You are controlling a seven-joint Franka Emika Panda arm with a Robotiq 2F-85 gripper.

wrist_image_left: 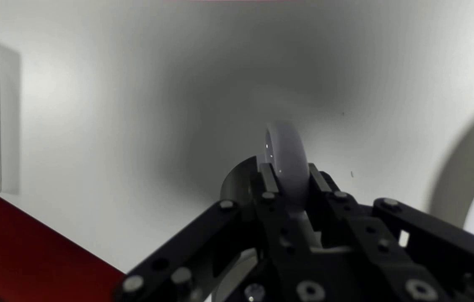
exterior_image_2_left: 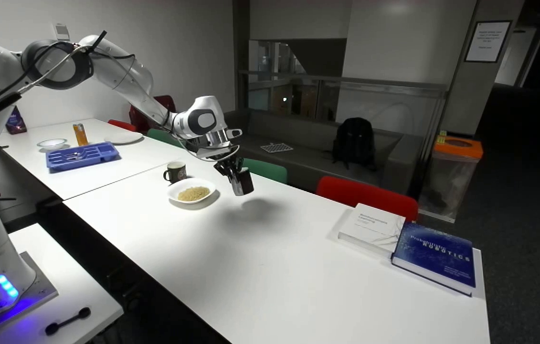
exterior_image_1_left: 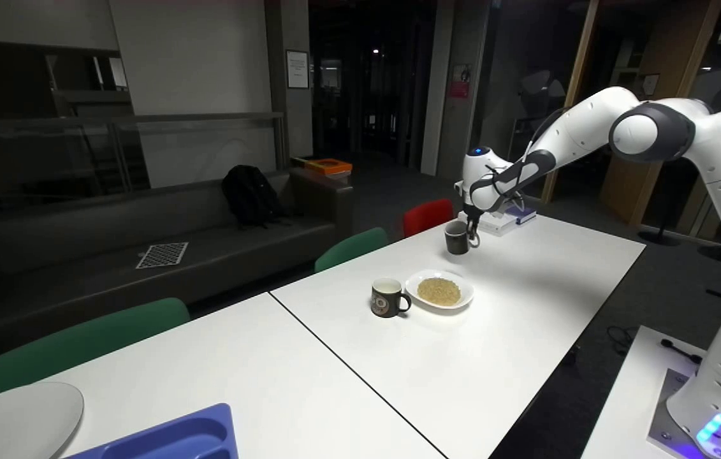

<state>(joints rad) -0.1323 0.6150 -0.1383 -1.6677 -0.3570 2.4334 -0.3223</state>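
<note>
My gripper (wrist_image_left: 290, 174) is shut on the pale handle of a dark mug (exterior_image_1_left: 456, 240). In the wrist view the handle (wrist_image_left: 289, 155) stands between the two fingers. In an exterior view the mug (exterior_image_2_left: 245, 182) hangs above the white table, a little tilted, with its shadow below. Whether it holds anything cannot be told. A white dish (exterior_image_1_left: 412, 288) of tan grains (exterior_image_1_left: 440, 291) stands on the table near the held mug. A second dark mug (exterior_image_1_left: 385, 299) with a round print and a pale inside stands upright beside the dish; it also shows in an exterior view (exterior_image_2_left: 176, 172).
A white book (exterior_image_2_left: 372, 227) and a blue book (exterior_image_2_left: 434, 255) lie at one table end. A blue cutlery tray (exterior_image_2_left: 81, 156), an orange can (exterior_image_2_left: 80, 134) and a large pale plate (exterior_image_2_left: 123, 137) stand at the other. Red (exterior_image_2_left: 367, 196) and green (exterior_image_2_left: 265, 170) chairs line the edge.
</note>
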